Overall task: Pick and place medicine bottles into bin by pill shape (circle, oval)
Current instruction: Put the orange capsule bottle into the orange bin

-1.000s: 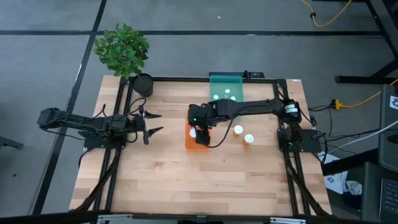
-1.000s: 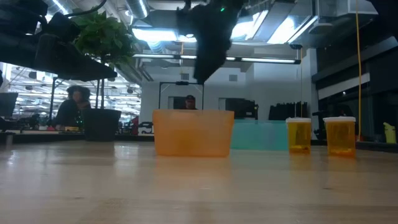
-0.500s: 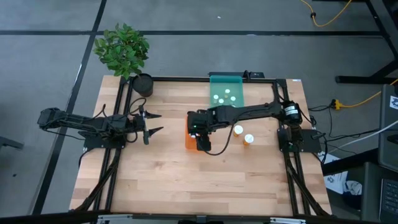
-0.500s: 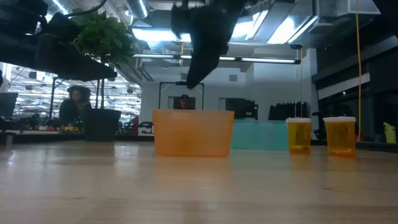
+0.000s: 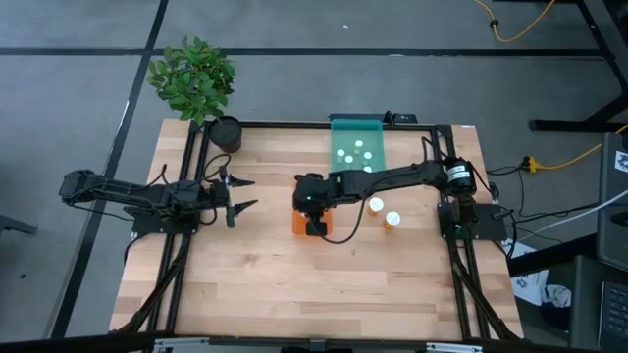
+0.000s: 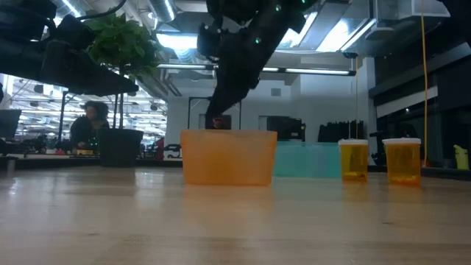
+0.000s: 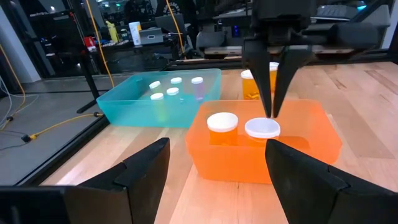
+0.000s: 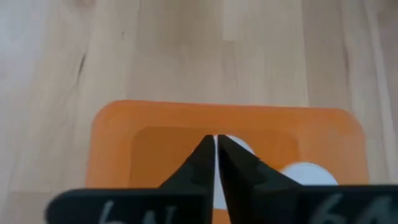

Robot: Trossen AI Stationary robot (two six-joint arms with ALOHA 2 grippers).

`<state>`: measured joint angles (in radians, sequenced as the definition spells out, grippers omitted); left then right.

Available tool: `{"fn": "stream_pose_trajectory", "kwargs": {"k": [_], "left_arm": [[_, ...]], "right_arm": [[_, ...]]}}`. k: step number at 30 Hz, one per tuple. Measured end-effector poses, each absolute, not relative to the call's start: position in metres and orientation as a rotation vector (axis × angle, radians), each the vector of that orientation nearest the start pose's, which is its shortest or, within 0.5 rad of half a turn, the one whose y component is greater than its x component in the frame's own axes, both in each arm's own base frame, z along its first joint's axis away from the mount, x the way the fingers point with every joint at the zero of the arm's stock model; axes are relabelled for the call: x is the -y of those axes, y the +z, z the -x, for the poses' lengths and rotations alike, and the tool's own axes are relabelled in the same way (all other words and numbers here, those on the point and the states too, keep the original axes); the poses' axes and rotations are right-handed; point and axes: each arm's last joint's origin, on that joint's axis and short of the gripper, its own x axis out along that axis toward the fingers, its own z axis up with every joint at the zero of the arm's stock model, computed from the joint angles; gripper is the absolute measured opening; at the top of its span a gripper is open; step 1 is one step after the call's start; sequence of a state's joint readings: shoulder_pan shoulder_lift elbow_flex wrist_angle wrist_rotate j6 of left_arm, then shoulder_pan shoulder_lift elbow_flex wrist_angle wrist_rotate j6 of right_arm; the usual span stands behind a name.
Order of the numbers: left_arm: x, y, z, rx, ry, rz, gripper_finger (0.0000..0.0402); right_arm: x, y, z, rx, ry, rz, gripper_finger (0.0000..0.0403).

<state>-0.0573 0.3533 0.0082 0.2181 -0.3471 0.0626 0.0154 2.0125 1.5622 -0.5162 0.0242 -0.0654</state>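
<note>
The right gripper [image 7: 272, 93] has its fingers pressed together, empty, hanging above the orange bin [image 7: 264, 146], where two white-capped bottles [image 7: 222, 122] stand. Two more amber bottles [image 5: 383, 212] wait on the table beside the bin; others sit in the teal bin [image 5: 356, 147]. Next move likely: lift clear before swinging, so nothing topples. The left gripper [image 5: 243, 193] rests spread apart, well away.

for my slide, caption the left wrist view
Right gripper, shut and empty, hangs over the orange bin holding two white-capped bottles; teal bin behind.
</note>
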Motion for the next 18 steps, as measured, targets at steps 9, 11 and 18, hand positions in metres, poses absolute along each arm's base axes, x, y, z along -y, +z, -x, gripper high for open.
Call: {"fn": "stream_pose_trajectory", "kwargs": {"k": [9, 11, 18], "left_arm": [[-0.003, 0.156, -0.118, -0.134, 0.286, -0.088, 0.0257], [-0.003, 0.156, -0.118, -0.134, 0.286, -0.087, 0.0257], [-0.003, 0.156, -0.118, -0.134, 0.286, -0.088, 0.0257]], "right_arm": [[-0.007, 0.196, -0.437, -0.869, 0.032, 0.101, 0.0012], [-0.007, 0.195, -0.436, -0.877, 0.03, 0.101, 0.0013], [-0.005, 0.194, -0.435, -0.898, -0.004, 0.109, 0.0003]]}}
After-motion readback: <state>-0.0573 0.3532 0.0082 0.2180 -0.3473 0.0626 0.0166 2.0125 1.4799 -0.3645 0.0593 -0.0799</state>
